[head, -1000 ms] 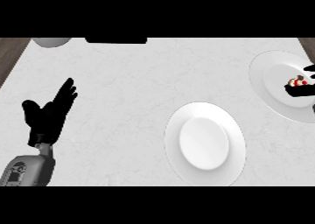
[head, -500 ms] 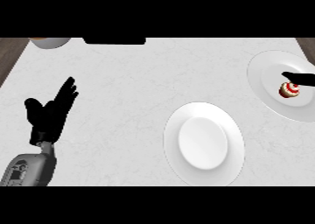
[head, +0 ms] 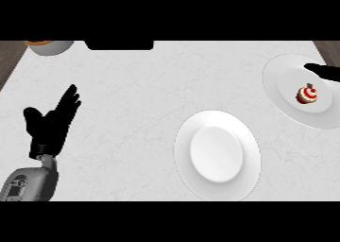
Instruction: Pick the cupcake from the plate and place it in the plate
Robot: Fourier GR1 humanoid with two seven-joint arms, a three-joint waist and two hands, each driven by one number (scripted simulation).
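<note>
The cupcake point(head: 307, 93), red and white with a dark base, stands upright on the white plate point(head: 284, 71) at the counter's right edge. My right hand point(head: 327, 72) shows only partly at the right border; one straight black finger reaches over the plate's far side, just above the cupcake and apart from it. Nothing is curled round the cupcake. A second, empty white plate point(head: 218, 151) lies in the middle of the counter. My left hand point(head: 51, 124) rests open at the left, fingers up.
A grey bowl point(head: 48, 46) with something orange in it sits at the far left corner. A dark block point(head: 118, 44) lies along the counter's back edge. Wood shows past the counter's left and right far corners.
The right hand has drawn back from round the cupcake toward the right edge. The cupcake stands slightly farther left on its plate. The left hand has not moved.
</note>
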